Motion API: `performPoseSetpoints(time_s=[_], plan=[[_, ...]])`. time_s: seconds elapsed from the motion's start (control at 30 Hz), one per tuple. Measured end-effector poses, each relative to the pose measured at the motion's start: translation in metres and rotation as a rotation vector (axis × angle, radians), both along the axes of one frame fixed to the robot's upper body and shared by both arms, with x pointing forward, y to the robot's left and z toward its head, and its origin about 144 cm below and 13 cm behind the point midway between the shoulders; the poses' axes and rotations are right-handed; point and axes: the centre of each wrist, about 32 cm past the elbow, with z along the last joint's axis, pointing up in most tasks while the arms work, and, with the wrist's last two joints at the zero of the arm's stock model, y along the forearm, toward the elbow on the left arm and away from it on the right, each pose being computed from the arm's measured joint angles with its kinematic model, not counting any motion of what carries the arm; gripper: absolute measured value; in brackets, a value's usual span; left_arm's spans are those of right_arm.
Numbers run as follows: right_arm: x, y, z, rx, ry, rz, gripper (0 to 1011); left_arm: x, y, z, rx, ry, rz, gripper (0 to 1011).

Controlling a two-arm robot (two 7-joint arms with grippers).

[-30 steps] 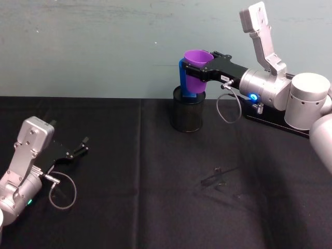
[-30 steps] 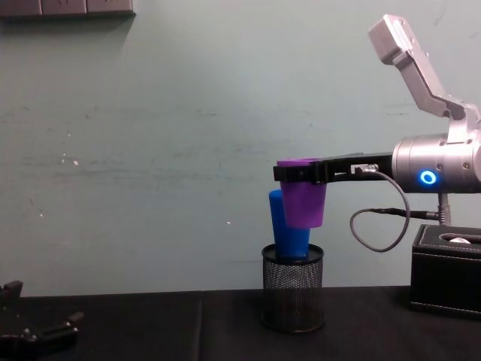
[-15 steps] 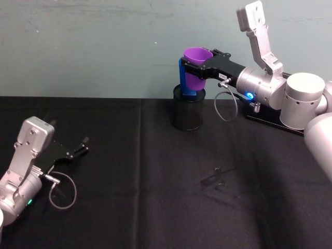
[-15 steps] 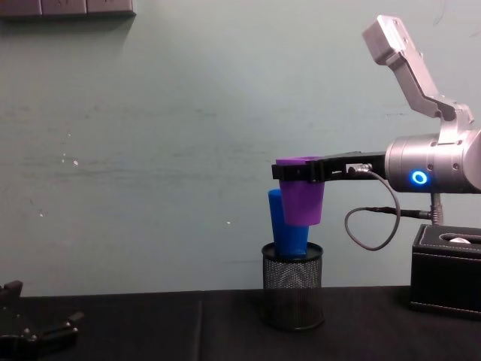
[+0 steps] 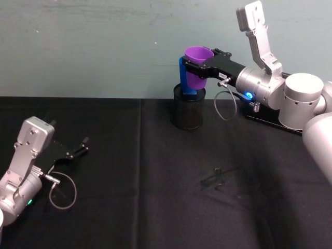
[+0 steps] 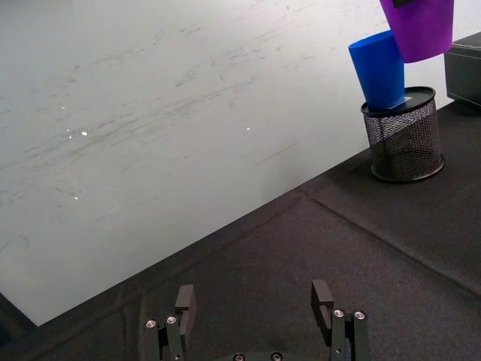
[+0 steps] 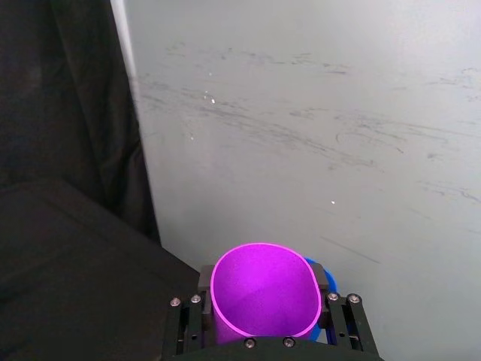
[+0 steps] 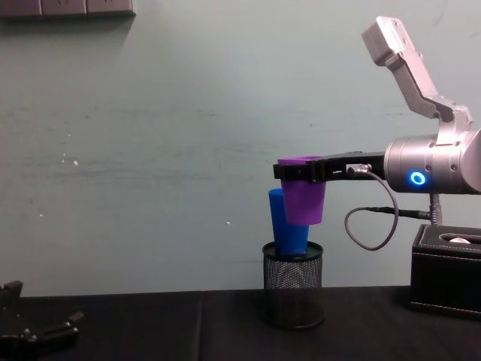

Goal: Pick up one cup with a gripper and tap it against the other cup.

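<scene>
My right gripper (image 5: 199,65) (image 8: 294,172) is shut on the purple cup (image 5: 196,69) (image 8: 304,192) (image 7: 261,293) (image 6: 418,27), holding it upright in the air near its rim. The blue cup (image 5: 184,78) (image 8: 286,223) (image 6: 379,70) stands on an upturned black wire-mesh pen holder (image 5: 188,111) (image 8: 293,283) (image 6: 404,144) at the back of the table. The purple cup sits right beside the blue one, overlapping its upper part; whether they touch I cannot tell. In the right wrist view a sliver of the blue cup (image 7: 326,276) peeks out behind the purple rim. My left gripper (image 5: 79,146) (image 6: 255,304) rests open, far left.
A black box (image 8: 447,269) (image 5: 270,117) stands at the back right under my right arm. A small dark clip-like object (image 5: 217,176) lies mid-table. The black cloth (image 5: 155,207) covers the table, with a pale wall close behind the holder.
My right gripper with the purple cup has shifted only slightly beside the blue cup, and the holder has edged back a little. The left arm has stayed still.
</scene>
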Motion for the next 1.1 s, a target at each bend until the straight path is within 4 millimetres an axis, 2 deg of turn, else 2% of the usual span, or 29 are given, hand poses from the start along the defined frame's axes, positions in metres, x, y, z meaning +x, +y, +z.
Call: performPoseSetpoints(time_s=[1.1], plan=[[0.0014,-0.0008,0.0009,-0.002,-0.003,0.010,746,0.0000,0.0000,0.0000,0.000,0.000,0.000,1011]])
